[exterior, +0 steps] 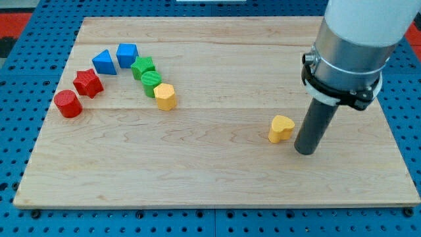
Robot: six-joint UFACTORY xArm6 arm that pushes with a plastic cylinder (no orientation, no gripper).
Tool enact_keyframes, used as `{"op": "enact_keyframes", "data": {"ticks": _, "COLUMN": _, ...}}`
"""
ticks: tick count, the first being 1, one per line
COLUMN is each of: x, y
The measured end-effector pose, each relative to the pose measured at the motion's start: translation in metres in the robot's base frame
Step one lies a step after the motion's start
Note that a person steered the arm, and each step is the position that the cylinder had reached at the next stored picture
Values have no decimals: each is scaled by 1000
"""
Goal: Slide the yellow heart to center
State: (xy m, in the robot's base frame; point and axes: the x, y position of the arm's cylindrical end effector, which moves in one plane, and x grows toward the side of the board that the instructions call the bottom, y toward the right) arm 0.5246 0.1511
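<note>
Progress is lagging: my tip [305, 150], a bare rod with no jaws, is sitting just beside the yellow heart [281, 128], which is lying nearer the table's centre than its right edge.

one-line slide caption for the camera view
My tip sits just right of the yellow heart, ready to push it toward the board's center.

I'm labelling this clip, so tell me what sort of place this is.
Most likely a robotics lab bench. A wooden board lies on a blue pegboard, small coloured blocks such as the yellow heart sit on it, and my tip rests just to the heart's right in the view.
</note>
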Motion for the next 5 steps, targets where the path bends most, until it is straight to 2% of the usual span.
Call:
{"op": "enact_keyframes", "data": {"ticks": 1, "x": -13, "y": -3}}
{"op": "enact_keyframes", "data": {"ticks": 3, "x": -32, "y": -77}}
{"op": "enact_keyframes", "data": {"ticks": 4, "x": -42, "y": -76}}
{"op": "enact_keyframes", "data": {"ticks": 5, "x": -64, "y": -16}}
